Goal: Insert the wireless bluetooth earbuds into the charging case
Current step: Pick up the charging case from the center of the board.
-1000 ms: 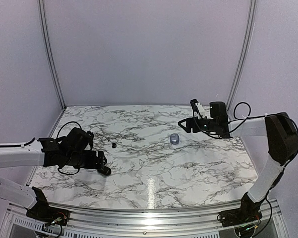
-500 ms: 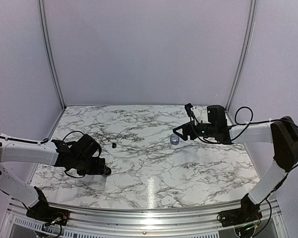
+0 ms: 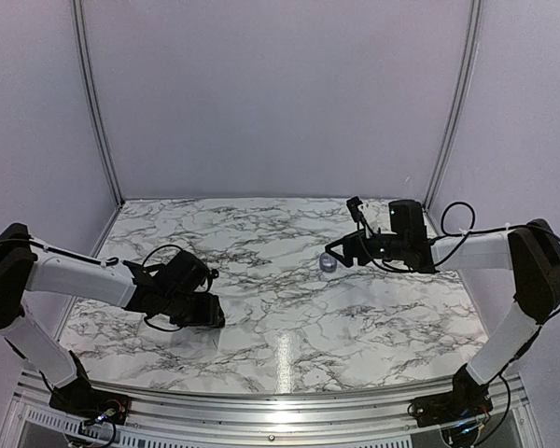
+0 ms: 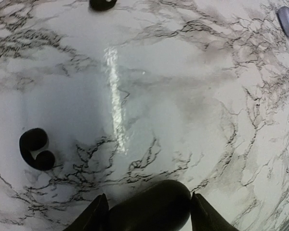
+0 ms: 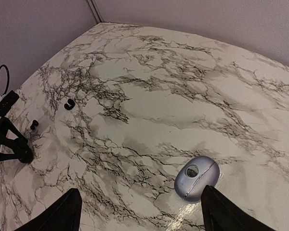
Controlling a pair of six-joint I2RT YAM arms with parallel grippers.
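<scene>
My left gripper (image 3: 208, 315) is closing on a black oval charging case (image 4: 154, 211) low over the near-left table; in the left wrist view my left gripper (image 4: 147, 198) flanks it tightly. A black C-shaped earbud (image 4: 36, 150) lies to its left. Another black earbud (image 4: 102, 4) lies farther off. Both show in the right wrist view, one earbud (image 5: 70, 103) and the other (image 5: 34, 124). A silvery-lavender closed case (image 5: 196, 178) lies on the marble (image 3: 328, 263). My right gripper (image 5: 139, 195) hovers open well above it. No silvery-grey buds are in view.
The marble tabletop (image 3: 280, 308) is walled by lilac panels at the back and sides, with metal posts (image 3: 91, 103) in the corners. The lavender case also shows at the far right of the left wrist view (image 4: 288, 21). Cables hang off both wrists.
My left arm has moved right toward the table's middle with its jaws closing on the black case. My right gripper has shifted slightly left, well above the lavender case.
</scene>
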